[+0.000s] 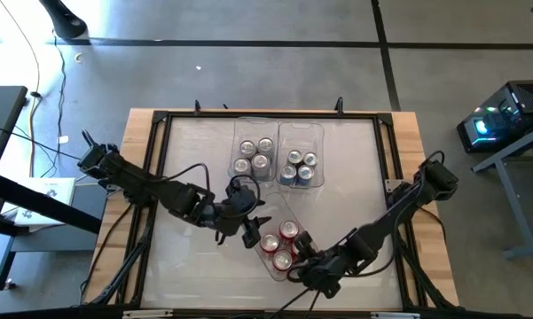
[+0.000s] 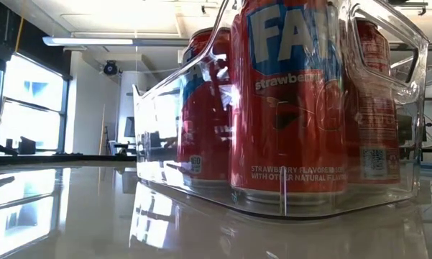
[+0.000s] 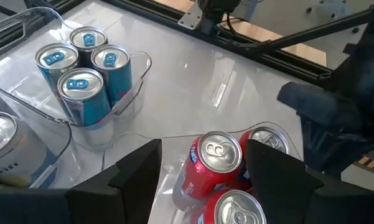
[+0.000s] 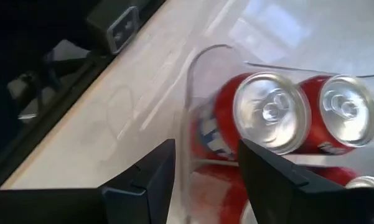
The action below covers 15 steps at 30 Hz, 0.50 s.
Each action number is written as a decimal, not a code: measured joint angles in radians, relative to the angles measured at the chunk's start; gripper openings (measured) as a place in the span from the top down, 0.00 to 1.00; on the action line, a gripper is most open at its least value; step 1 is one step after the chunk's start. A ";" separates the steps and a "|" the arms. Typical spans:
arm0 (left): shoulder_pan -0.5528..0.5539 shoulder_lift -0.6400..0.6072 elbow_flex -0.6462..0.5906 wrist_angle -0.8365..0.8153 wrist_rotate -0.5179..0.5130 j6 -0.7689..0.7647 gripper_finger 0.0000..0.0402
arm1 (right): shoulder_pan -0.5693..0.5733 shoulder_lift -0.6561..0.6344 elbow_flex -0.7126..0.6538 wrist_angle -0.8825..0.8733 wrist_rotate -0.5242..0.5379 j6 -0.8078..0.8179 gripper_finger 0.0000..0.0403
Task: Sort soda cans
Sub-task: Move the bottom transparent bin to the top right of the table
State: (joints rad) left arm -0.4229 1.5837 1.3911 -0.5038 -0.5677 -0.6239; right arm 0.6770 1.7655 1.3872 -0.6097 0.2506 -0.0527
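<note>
The right pincer [image 1: 303, 263] stands open at the near corner of the bin [image 1: 268, 264] that holds the red cans [image 1: 280, 245]. In the right wrist view one finger [image 4: 146, 180] is outside the clear wall and the other finger [image 4: 280, 180] inside it, so I judge it is placed to take the wall and move the whole bin, not one can. The left pincer [image 1: 248, 226] is also open and holds nothing, at about 10 o'clock from the red cans, just beside them; its wrist view looks down on the can tops between its fingers [image 3: 140, 171].

The sorting looks almost done: the silver cans [image 1: 255, 155] fill one bin at 12 o'clock on the surface [image 1: 186, 168], and the blue cans [image 1: 300, 167] fill the bin just beside it.

Both arms reach from the surface's left and right sides inward, bent low, the wrists turned toward the red group at 6 o'clock.
</note>
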 joint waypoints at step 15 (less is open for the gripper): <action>-0.006 0.000 0.000 0.000 -0.002 -0.001 0.45 | -0.001 0.106 0.014 -0.039 -0.032 0.054 0.59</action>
State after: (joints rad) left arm -0.4286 1.5841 1.3911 -0.5037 -0.5694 -0.6250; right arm 0.6761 1.8711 1.4014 -0.6487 0.2188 0.0017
